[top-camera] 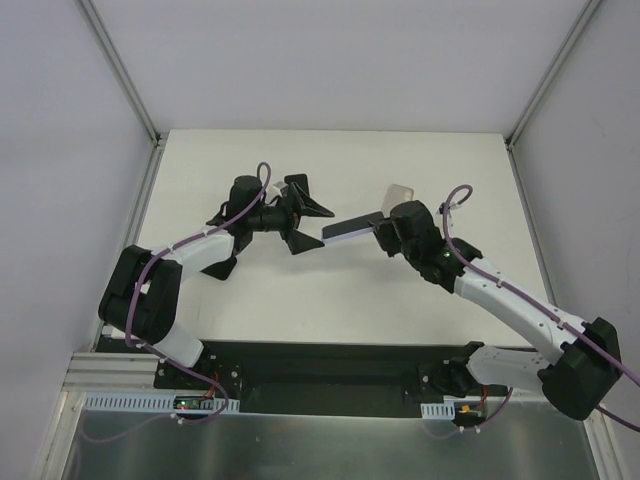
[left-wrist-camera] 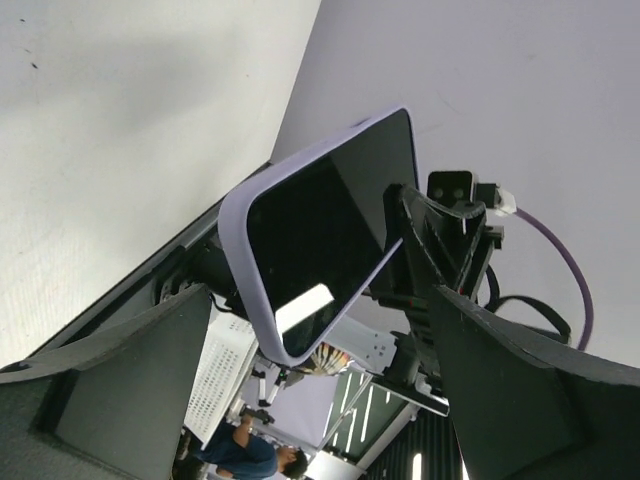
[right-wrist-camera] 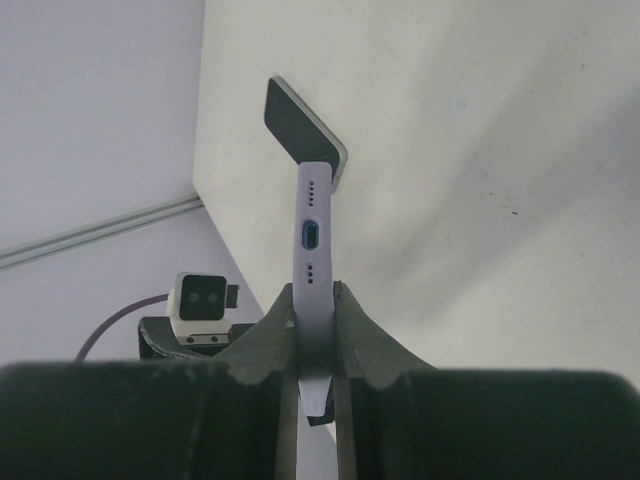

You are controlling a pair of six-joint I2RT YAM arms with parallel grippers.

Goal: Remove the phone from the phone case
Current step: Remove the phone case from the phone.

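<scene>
Gripping the lilac phone case edge-on, the right end effector clamps one end, phone inside. Its free end sits just before the wide-spread left end effector: grip that end, then open the right one.

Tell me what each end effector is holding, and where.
Right end effector clamps the cased phone at its charging-port end; left end effector is open, holding nothing.
</scene>
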